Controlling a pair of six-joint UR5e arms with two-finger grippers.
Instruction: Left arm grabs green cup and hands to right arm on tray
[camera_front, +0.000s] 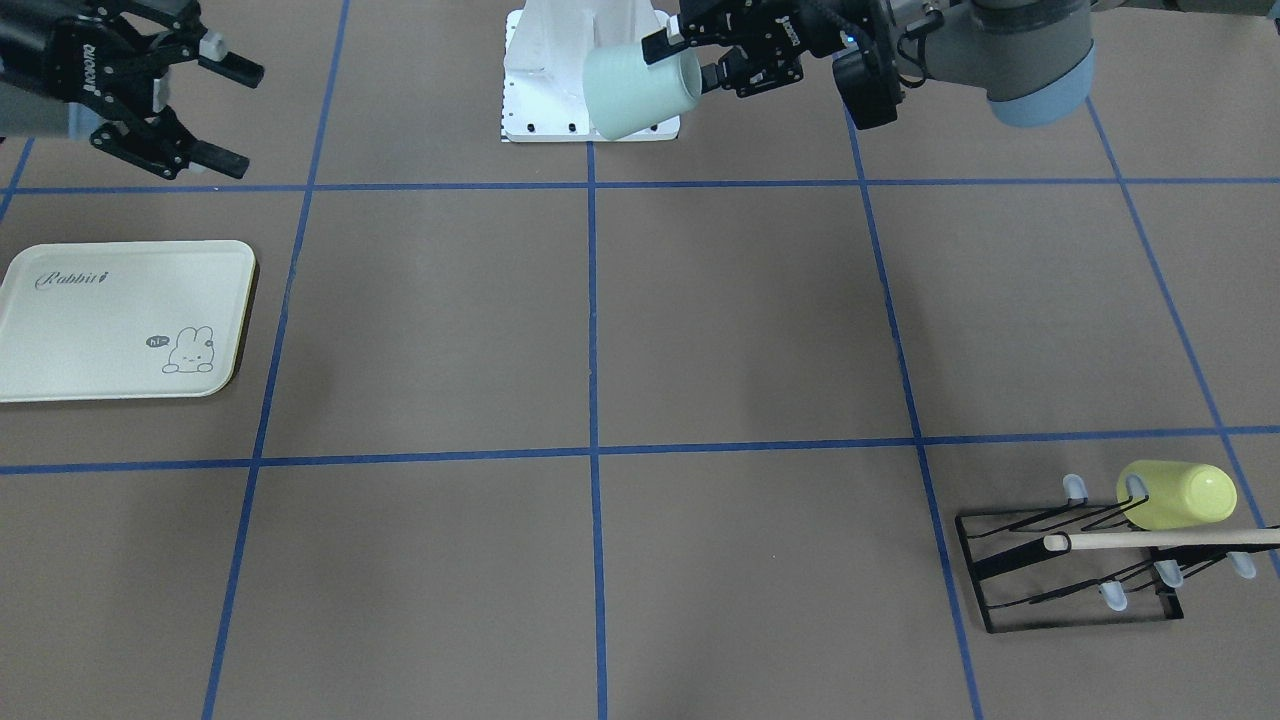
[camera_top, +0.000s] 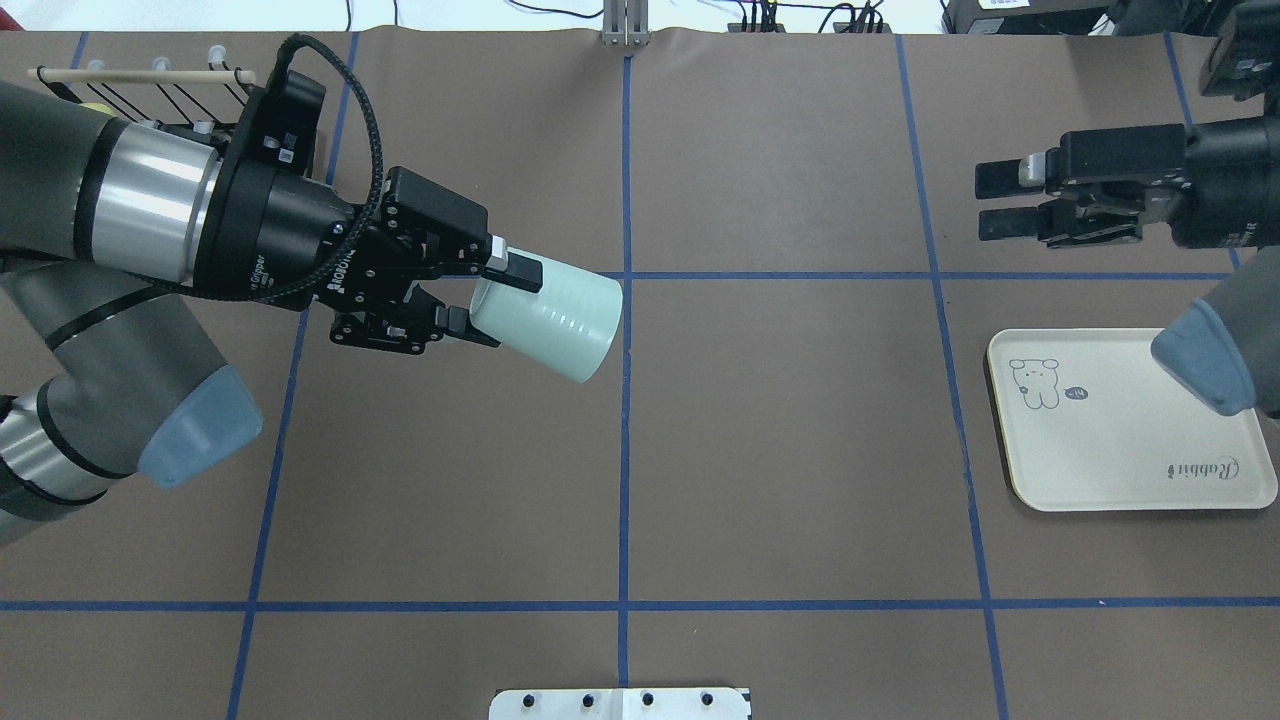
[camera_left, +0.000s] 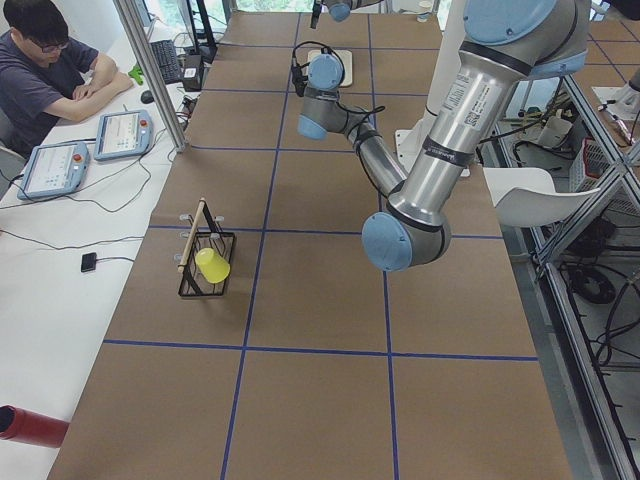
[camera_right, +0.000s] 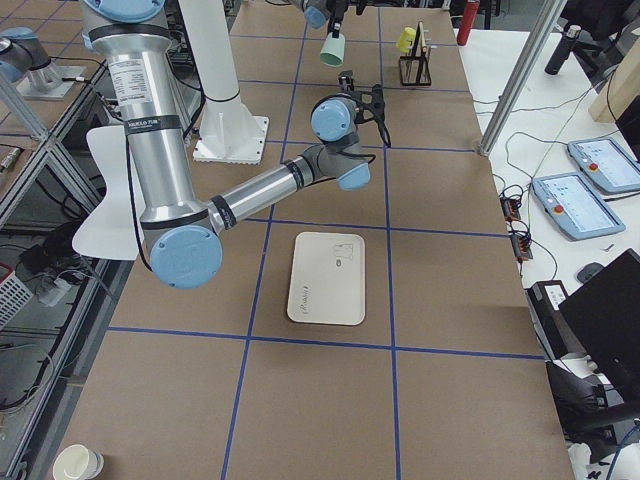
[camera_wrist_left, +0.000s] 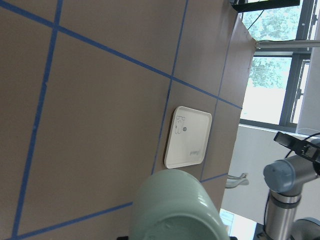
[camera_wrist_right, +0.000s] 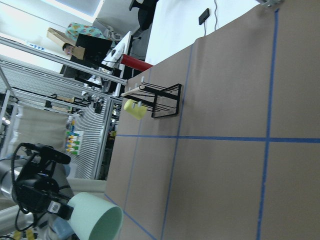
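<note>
Left fingers (camera_top: 515, 272) pinch green cup (camera_top: 560, 325) (lying sideways); right fingers (camera_top: 1000, 178) spread near tray (camera_top: 1120, 450).

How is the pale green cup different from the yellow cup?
The pale mint-green plastic cup is held up in the air by the left gripper; the yellow-lime plastic cup sits on the black wire rack. One is pale mint, the other bright yellow. Both are tumblers without handles, tipped sideways.
</note>
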